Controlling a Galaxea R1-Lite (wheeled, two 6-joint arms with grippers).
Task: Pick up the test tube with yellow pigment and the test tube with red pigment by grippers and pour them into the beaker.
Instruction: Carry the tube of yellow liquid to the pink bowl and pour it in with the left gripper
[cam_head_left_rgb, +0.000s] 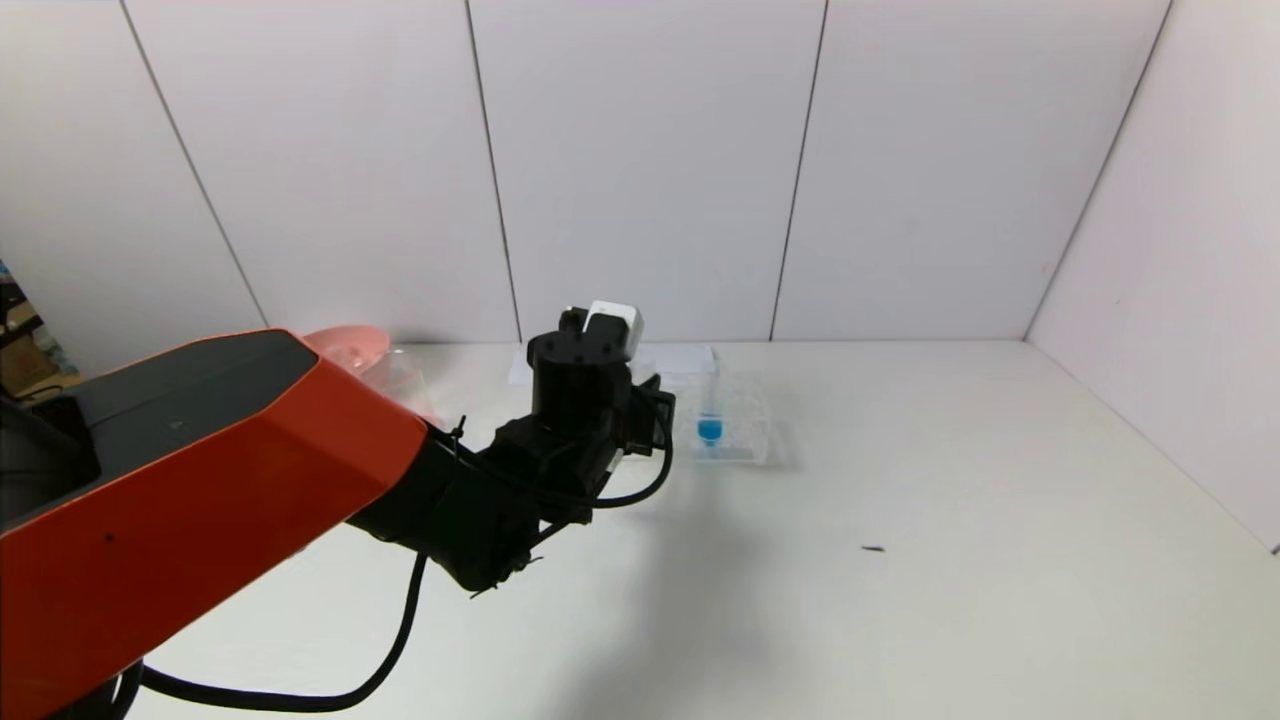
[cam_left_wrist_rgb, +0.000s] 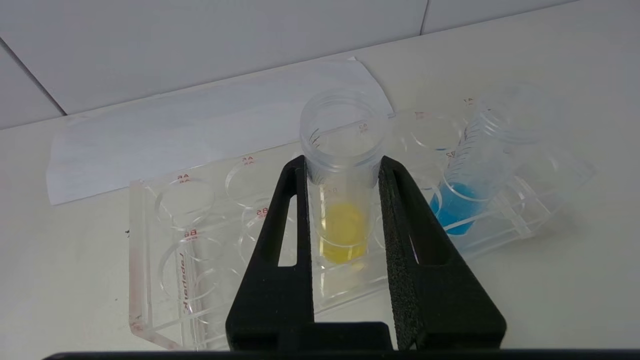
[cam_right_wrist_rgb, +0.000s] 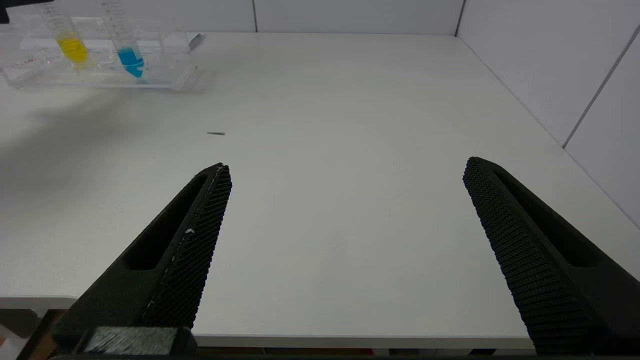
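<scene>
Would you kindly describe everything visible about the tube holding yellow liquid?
The yellow tube is clear plastic, wide-mouthed and uncapped, with printed markings and a little bright yellow liquid at its bottom. It stands upright in the clear rack, beside a leaning blue tube. The left gripper is shut on it just below the rim.

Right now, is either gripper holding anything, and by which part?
The left gripper clamps the yellow test tube just below its open rim. The right gripper holds nothing.

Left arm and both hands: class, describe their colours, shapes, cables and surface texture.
The left arm has an orange and dark grey shell, then black joints with looping black cables and a small white block on top. The left hand and right hand have black, tapering, slotted fingers with finely ribbed inner pads.
</scene>
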